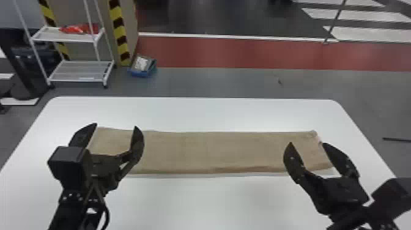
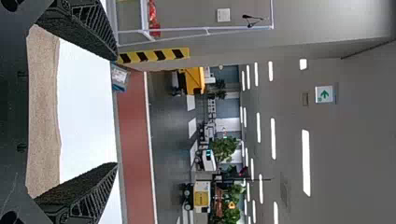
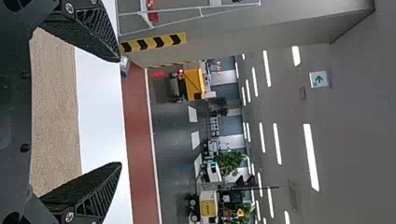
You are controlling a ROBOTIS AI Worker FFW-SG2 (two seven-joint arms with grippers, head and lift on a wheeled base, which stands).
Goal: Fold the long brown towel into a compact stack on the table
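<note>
**The long brown towel point(image 1: 214, 153) lies flat, and its folding seems to be at the very start**

The towel is stretched from side to side across the white table point(image 1: 220, 113), as one long strip. I suppose it is laid so in order that each arm has one short end within its reach. In the head view, the left gripper point(image 1: 116, 125) is over the left end and the right gripper point(image 1: 307, 143) is over the right end. Both have their two fingers spread wide, with nothing pinched between them, probably because no end is chosen for lifting yet. The wrist views, too, show cloth beyond the spread fingers, not caught by them.

The strip is almost straight, but its far right corner looks slightly uneven. For the next move, one gripper should go down, take an end near its edge and carry it inward over the rest. The cloth seems thin and soft, so a shallow grip could slip, or drag the whole strip askew
</note>
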